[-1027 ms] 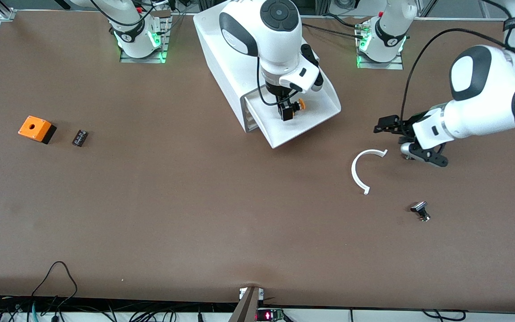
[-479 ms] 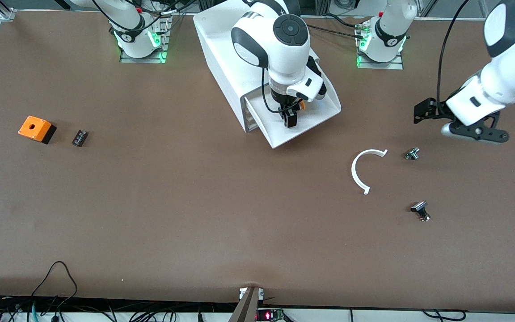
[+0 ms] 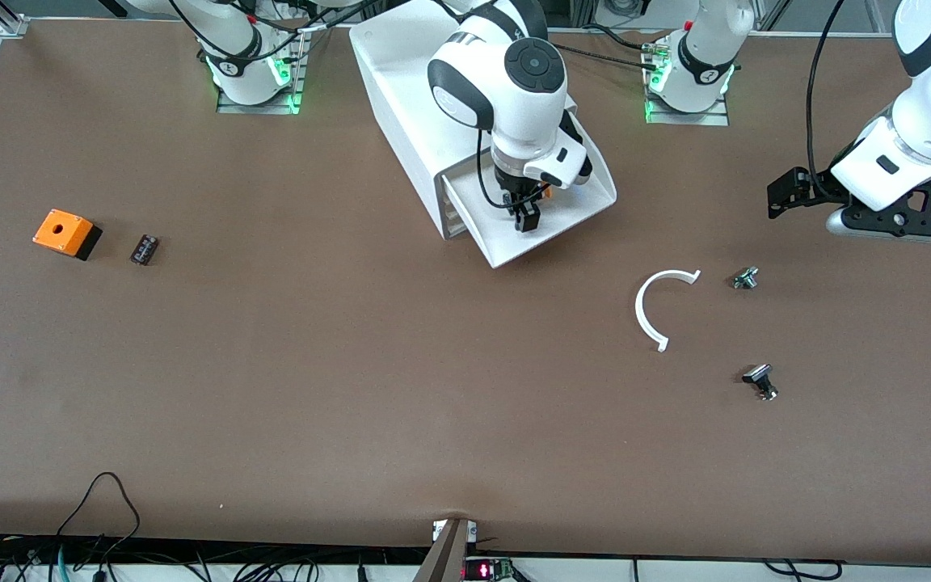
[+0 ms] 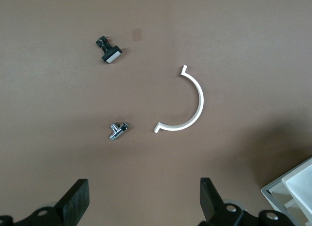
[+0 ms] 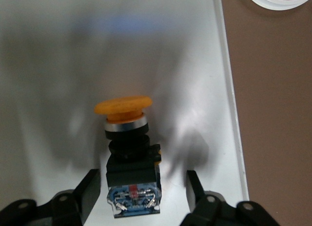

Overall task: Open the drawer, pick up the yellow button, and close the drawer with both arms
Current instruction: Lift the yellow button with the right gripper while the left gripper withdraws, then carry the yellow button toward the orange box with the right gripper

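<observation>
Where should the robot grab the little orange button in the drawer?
Probably by its square black body, from straight above. The button lies on its side in the open drawer, and its flat black sides give the fingers good faces; the orange cap is round and slippery. The right gripper already straddles that body.

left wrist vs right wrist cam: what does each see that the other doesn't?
Left wrist only: a small black part, a metal fitting, the open left end effector over the table.
Right wrist only: the button lying in the drawer, between the right end effector's fingers.
Both: the bare table and the white arc, at the edge in the right wrist view.
</observation>
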You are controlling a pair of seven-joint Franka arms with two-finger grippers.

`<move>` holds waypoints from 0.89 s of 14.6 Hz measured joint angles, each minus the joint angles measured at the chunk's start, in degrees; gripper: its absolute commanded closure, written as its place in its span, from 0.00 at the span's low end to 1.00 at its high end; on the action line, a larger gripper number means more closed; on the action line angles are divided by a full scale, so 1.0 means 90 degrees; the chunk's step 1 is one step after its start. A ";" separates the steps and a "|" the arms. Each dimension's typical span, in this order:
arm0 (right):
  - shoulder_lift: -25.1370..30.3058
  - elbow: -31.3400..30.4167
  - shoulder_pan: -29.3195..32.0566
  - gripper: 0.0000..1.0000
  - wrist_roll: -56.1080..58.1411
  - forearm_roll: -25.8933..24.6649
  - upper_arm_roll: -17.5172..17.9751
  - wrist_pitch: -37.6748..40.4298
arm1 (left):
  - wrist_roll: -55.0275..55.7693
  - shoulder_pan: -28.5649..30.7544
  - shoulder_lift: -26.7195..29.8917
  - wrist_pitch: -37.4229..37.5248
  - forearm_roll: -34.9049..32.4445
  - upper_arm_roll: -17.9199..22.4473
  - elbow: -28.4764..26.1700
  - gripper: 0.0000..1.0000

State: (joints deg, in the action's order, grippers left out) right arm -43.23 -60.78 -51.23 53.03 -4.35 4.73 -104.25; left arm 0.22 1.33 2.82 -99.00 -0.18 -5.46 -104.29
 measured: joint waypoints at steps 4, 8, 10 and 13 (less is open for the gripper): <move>0.0001 0.0022 -0.0122 0.71 -0.0026 -0.0233 0.0000 -0.0098 | 0.0243 0.0003 0.0000 -0.0003 -0.0123 0.0006 0.0268 0.00; 0.0001 0.0031 -0.0175 0.78 -0.0512 -0.0415 0.0002 -0.0094 | 0.0413 0.0095 -0.0057 0.0028 -0.0136 0.0045 0.0566 0.00; 0.0027 0.0106 -0.0198 0.78 -0.0896 -0.0501 0.0002 0.0038 | 0.0422 0.0189 -0.0089 0.0053 -0.0137 0.0061 0.0656 0.00; 0.0347 0.0363 -0.0128 0.78 -0.1569 -0.0668 -0.0078 0.0359 | 0.0439 0.0335 -0.0135 0.0088 -0.0137 0.0098 0.0690 0.00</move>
State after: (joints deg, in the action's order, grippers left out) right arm -40.11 -57.52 -52.38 38.90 -10.36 4.02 -101.02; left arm 4.17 4.35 1.60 -98.20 -1.42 -4.57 -98.08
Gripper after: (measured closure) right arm 0.581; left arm 0.000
